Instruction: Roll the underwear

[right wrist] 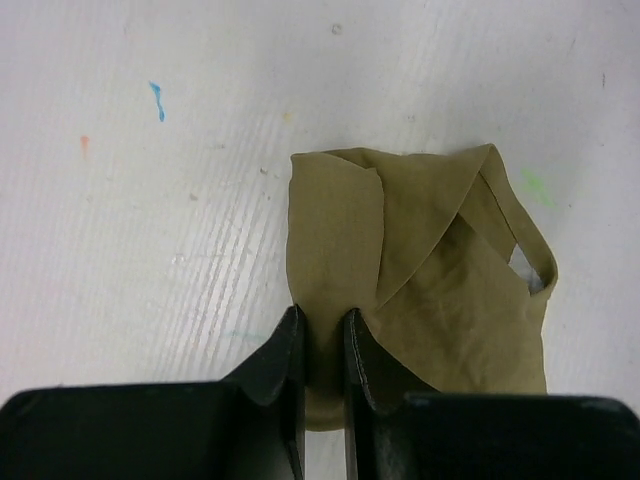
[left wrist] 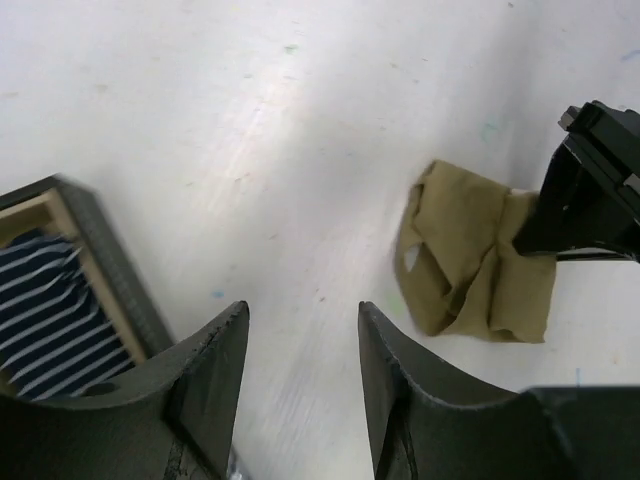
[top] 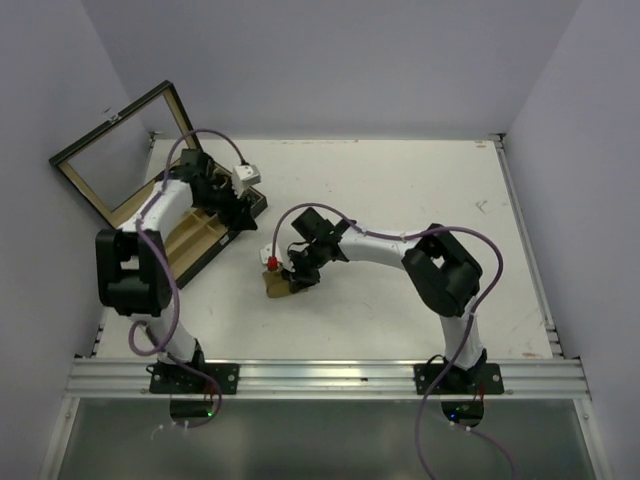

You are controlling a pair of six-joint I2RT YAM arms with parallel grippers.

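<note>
One olive underwear lay crumpled on the surface, light and limp (likely to slump); the right tool pinched its folded edge, seemingly a sound hold, while the left tool stood open.

White table serves as the reference for all positions. The back wall rises directly behind the table's far edge. The left wall and right wall stand close along its sides. All three are plain, matt and pale lavender-grey. A metal rail runs the full width of the table's near edge. In front of the rail lies a grey, faintly reflective surface; whether this is floor cannot be determined. The tabletop is scuffed, with small dark marks towards its right side and blue, orange and green flecks. Lighting is even and diffuse, giving a soft sheen on the tabletop.
</note>
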